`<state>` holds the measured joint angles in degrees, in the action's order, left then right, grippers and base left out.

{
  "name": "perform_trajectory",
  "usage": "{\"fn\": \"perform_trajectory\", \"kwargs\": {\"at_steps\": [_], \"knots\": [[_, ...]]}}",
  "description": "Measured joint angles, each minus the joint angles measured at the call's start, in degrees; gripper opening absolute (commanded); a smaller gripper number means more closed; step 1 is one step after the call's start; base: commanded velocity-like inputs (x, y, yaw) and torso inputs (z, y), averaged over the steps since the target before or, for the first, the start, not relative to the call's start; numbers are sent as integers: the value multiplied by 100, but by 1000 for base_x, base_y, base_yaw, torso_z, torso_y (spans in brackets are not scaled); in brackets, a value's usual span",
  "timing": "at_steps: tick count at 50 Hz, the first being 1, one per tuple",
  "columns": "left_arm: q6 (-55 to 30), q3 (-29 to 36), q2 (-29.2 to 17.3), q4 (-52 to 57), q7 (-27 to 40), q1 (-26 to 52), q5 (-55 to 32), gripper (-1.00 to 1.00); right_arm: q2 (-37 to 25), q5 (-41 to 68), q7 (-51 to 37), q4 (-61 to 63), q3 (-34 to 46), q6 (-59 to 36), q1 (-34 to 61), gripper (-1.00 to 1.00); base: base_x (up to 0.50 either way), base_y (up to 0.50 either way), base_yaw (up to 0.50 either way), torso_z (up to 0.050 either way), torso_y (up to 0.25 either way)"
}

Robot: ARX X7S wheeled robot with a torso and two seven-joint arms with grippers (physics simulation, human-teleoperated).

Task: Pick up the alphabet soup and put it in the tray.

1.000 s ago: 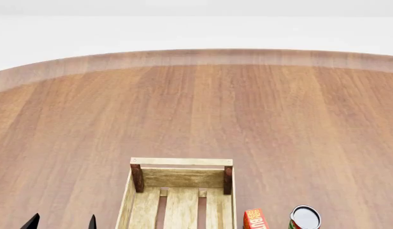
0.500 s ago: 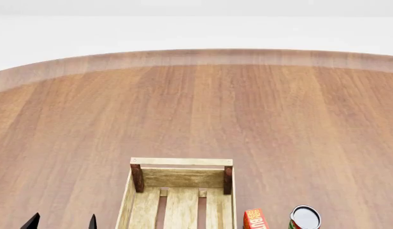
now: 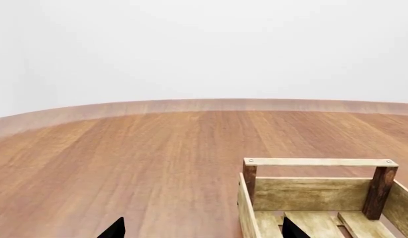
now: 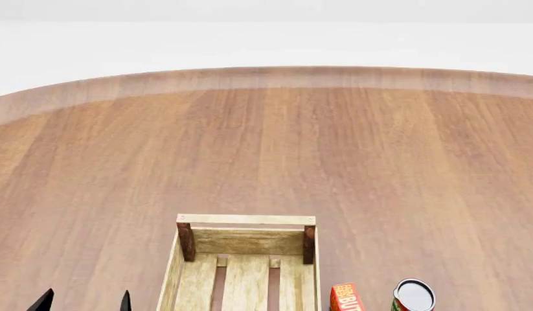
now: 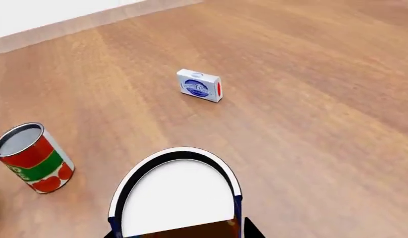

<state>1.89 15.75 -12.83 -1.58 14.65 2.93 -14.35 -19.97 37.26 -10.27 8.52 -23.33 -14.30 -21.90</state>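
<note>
Very little lettering could be read. In the head view, a red box (image 4: pixel 346 297) stood on the tabletop (image 4: pixel 266 155) just right of the tray (image 4: pixel 245 220), cut off by the near edge of the picture; its face carried yellow capitals beginning "BUT", with the rest out of view. In the right wrist view, a small white box (image 5: pixel 199 86) lay farther off on the tabletop and bore a round blue emblem whose writing was too small to make out. The red and green can (image 5: pixel 33 157) nearby showed red tomato pictures and some pale marks on its green band, none legible.
</note>
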Motion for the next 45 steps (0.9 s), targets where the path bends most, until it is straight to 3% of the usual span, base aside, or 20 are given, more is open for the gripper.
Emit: {"fn": "perform_trajectory", "kwargs": {"at_steps": [21,45], "knots": [[-25,56,-40,69,52,2,-29,100,-234,-16,-387,1451,288,-439,-102,-100,0,0,0,0,0],[-14,111,-72,61,90,25,-67,100,-356,-109,-461,1989,989,-718,555,-100,0,0,0,0,0]]}}
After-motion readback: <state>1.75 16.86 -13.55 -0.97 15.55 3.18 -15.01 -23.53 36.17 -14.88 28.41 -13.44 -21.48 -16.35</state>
